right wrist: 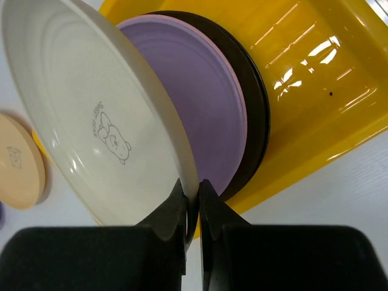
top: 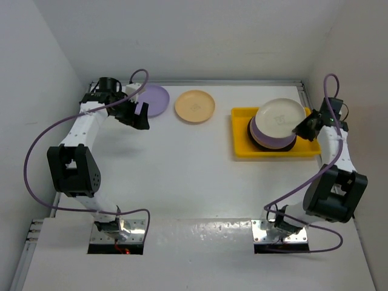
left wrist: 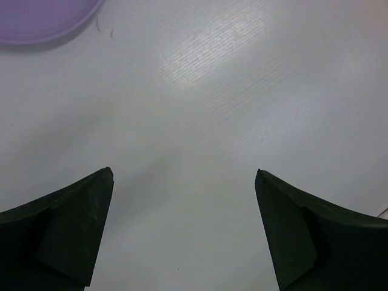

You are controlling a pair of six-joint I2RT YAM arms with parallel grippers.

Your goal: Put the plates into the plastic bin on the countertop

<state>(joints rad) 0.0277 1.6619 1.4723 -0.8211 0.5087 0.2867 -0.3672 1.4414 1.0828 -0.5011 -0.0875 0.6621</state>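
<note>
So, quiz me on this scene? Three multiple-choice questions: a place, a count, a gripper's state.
1. Where is the yellow-tan plate? A) on the countertop, left of the plastic bin B) inside the bin C) under the bin
2. How many plates lie outside the bin? A) none B) two C) four
3. The right gripper is: A) open, empty B) shut on the bin's wall C) shut on the cream plate's rim
Answers: A, it lies on bare white surface; B, a lilac plate and the yellow-tan one; C, the tilted rim is pinched in it.
</note>
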